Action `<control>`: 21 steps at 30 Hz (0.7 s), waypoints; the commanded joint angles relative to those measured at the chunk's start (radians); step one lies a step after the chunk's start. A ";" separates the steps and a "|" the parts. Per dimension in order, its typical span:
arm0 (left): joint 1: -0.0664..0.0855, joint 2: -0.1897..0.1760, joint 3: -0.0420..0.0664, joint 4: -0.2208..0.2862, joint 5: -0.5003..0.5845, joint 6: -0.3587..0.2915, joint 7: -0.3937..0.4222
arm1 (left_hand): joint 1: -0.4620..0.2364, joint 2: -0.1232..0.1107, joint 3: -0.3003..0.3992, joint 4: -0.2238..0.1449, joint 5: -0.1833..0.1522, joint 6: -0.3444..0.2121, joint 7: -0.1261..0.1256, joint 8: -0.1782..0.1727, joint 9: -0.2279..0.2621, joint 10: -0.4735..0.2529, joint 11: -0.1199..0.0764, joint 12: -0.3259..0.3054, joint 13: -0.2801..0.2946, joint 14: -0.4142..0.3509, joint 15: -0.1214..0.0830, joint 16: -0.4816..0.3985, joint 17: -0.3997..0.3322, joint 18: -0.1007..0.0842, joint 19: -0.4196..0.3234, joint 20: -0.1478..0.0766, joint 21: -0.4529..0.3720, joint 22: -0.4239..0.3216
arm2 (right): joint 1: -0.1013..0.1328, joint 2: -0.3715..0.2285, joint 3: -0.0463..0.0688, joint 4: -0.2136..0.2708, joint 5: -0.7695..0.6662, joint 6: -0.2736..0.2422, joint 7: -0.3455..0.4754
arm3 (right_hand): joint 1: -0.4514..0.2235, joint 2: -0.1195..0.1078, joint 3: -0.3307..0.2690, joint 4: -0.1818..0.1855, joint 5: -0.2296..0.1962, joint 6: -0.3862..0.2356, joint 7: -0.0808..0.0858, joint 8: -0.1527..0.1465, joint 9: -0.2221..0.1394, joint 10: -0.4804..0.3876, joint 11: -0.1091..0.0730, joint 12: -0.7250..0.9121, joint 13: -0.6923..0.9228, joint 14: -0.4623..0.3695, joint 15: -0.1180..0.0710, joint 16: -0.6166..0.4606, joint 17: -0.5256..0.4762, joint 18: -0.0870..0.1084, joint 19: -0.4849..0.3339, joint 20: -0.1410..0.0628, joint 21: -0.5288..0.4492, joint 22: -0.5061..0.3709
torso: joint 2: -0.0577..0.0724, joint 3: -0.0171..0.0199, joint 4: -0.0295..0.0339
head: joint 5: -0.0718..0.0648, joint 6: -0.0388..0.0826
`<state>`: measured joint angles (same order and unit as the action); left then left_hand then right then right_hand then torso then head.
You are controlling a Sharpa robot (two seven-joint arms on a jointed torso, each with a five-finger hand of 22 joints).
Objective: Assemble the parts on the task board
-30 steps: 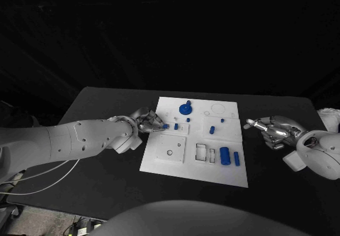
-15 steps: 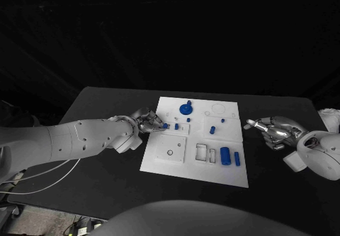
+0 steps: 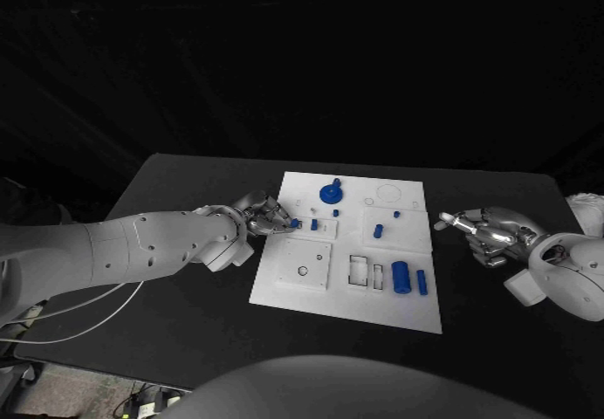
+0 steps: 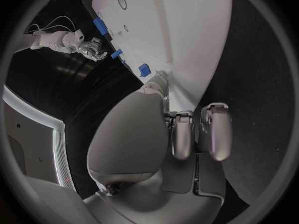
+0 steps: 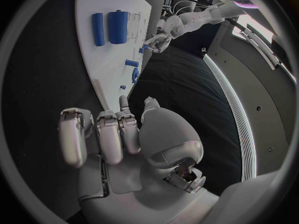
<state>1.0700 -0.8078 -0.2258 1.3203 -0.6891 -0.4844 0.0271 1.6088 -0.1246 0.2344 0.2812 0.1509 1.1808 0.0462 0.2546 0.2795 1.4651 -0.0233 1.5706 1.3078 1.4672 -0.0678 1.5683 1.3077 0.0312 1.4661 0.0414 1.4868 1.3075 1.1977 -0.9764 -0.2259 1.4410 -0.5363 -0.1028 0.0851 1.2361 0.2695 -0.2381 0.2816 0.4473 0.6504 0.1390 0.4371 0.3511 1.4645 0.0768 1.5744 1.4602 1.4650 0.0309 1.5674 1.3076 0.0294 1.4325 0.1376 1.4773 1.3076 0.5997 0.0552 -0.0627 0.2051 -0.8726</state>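
The white task board (image 3: 302,288) lies mid-table with several blue parts on it: a round knobbed piece (image 3: 331,191), a thick cylinder (image 3: 399,275) and a thin bar (image 3: 421,281) beside it. My left hand (image 3: 264,215) is at the board's left edge, its fingertips pinching a small blue part (image 3: 293,223) low over the board. The left wrist view has that part (image 4: 144,69) right at a fingertip, with the other fingers (image 4: 215,134) curled back. My right hand (image 3: 489,232) hovers off the board's right side, fingers curled in, holding nothing.
A white object (image 3: 586,209) sits at the table's right edge. The board (image 5: 106,59) bears rectangular recesses (image 3: 365,272) and round holes (image 3: 304,272). Black tabletop (image 3: 188,305) stretches left of and in front of the board.
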 commanded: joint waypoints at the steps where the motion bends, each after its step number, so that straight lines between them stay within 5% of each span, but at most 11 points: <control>1: -0.008 0.002 -0.005 0.000 -0.034 0.015 -0.033 | 0.007 0.001 -0.009 -0.002 0.008 0.001 0.006 -0.005 0.001 0.106 0.008 0.000 0.263 0.104 0.006 0.002 0.263 -0.010 0.056 0.007 -0.006 0.235 | -0.001 0.000 0.000 0.002 -0.002 0.016 0.006 | 0.011 -0.001 0.006 -0.001 0.005 0.007 0.001 -0.005 -0.002 0.106 -0.013 -0.004 0.111 0.106 -0.008 0.003 0.263 0.007 -0.004 -0.001 -0.004 0.215 | 0.000 0.0004 0.0001 | 0.000 0.000; 21: -0.024 0.003 -0.005 -0.005 -0.080 0.011 -0.044 | 0.014 -0.008 -0.027 -0.003 0.031 -0.003 0.014 -0.014 -0.004 0.106 0.014 0.000 0.263 0.104 0.012 0.002 0.263 -0.008 0.051 0.012 -0.013 0.232 | -0.001 -0.001 0.000 0.003 -0.002 0.015 0.006 | 0.011 -0.001 0.006 -0.001 0.005 0.008 0.001 -0.005 -0.002 0.106 -0.013 -0.004 0.111 0.106 -0.008 0.003 0.263 0.007 -0.004 -0.001 -0.004 0.215 | 0.000 0.0000 0.0004 | 0.001 0.000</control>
<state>1.0613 -0.8079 -0.2212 1.3198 -0.7471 -0.4907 0.0283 1.6153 -0.1317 0.2124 0.2784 0.1781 1.1791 0.0515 0.2450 0.2762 1.4651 -0.0163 1.5706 1.3078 1.4674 -0.0607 1.5683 1.3075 0.0312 1.4685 0.0462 1.4791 1.3074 1.1970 -0.9776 -0.2259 1.4421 -0.5361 -0.1029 0.0856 1.2375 0.2709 -0.2381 0.2816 0.4473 0.6504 0.1390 0.4371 0.3504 1.4645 0.0768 1.5761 1.4602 1.4663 0.0322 1.5674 1.3074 0.0295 1.4324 0.1376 1.4774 1.3076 0.5997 0.0552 -0.0626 0.2050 -0.8726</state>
